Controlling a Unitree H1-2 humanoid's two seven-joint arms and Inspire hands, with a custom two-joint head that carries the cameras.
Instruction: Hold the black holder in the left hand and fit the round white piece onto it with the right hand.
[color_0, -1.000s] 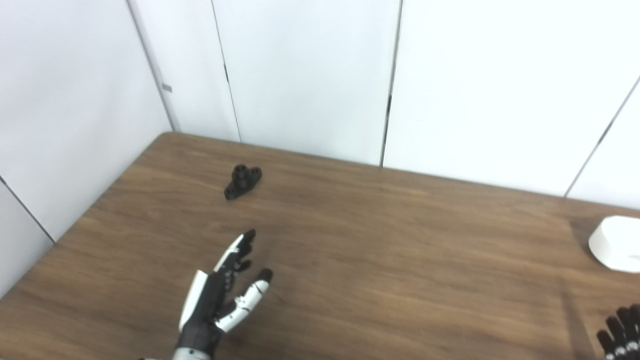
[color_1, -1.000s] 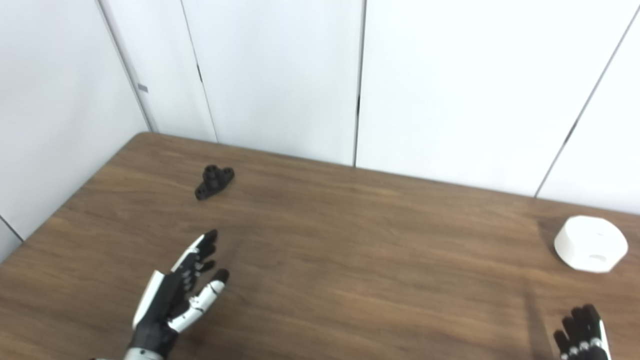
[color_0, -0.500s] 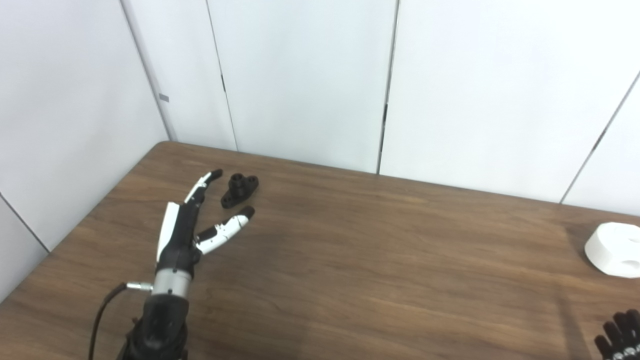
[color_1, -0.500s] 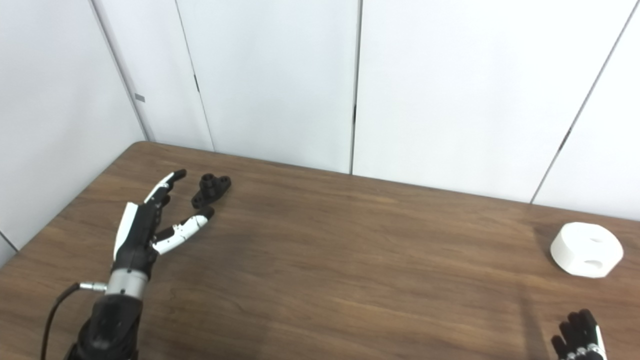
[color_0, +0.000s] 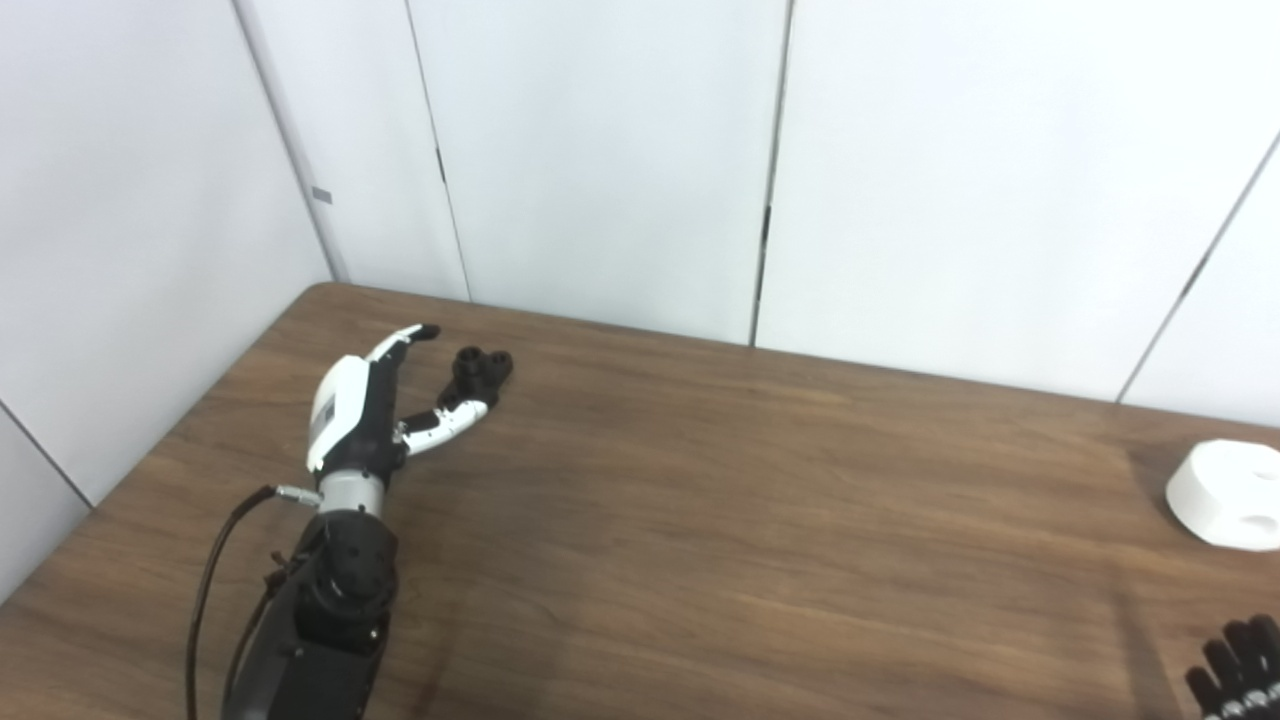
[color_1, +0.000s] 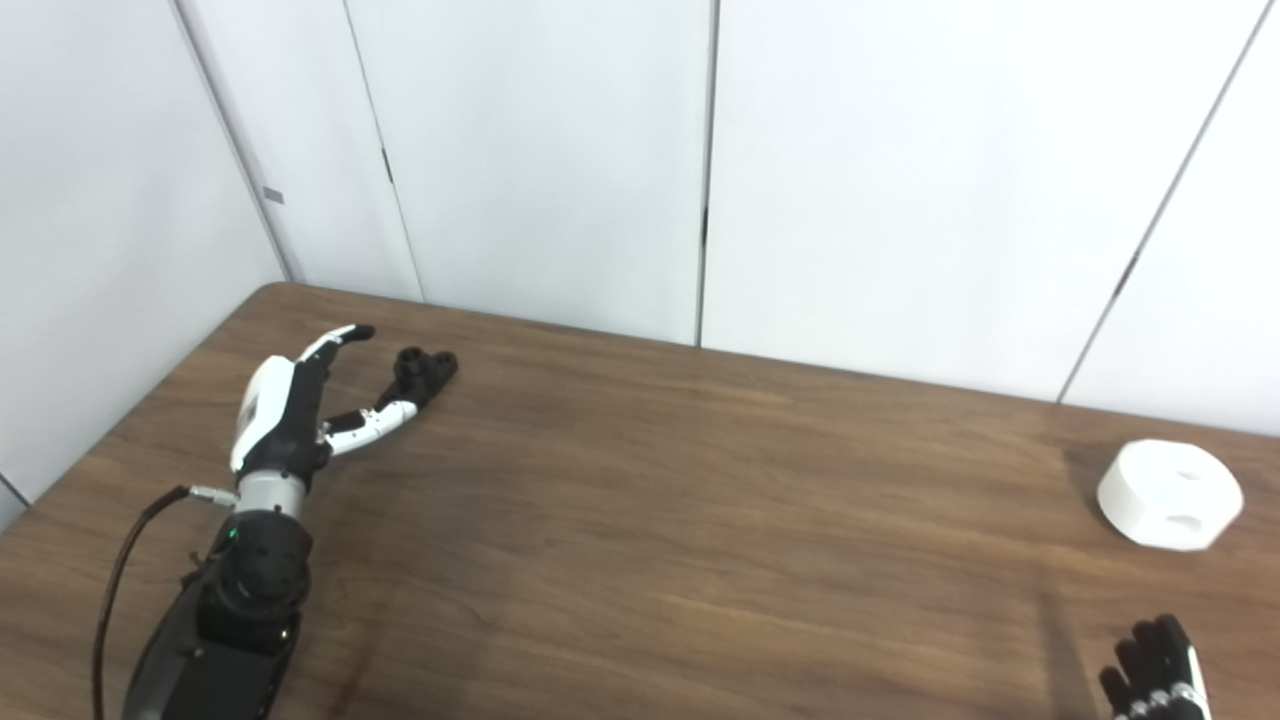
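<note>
Two robot hands show over a brown wood-grain table (color_0: 760, 520), and they sit well apart at opposite sides of it. The left hand (color_0: 365, 410), white-backed with black fingers, is stretched forward low over the tabletop with its fingers (color_0: 405, 337) spread away from the thumb (color_0: 445, 425). It is wide open and has hold of nothing. The small black plastic holder (color_0: 482, 368), a lumpy piece with round bosses on top, lies on the table just beyond the thumb tip, in the gap between thumb and fingers. The thumb tip appears to touch or nearly touch the holder's near end; whether there is real contact cannot be told. The fingers pass to the outer side of the holder and stand clear of it. Behind the hand, its grey wrist ring and dark forearm run back to the lower edge, with a black cable (color_0: 215, 570) looping beside them.

The right hand (color_1: 1152, 675) shows only as a few dark fingertips at the bottom corner, pointing upward; it is open. The round white plastic piece (color_1: 1170, 493), a squat puck with two oval hollows in it, rests on the table ahead of that hand, near it but apart.
</note>
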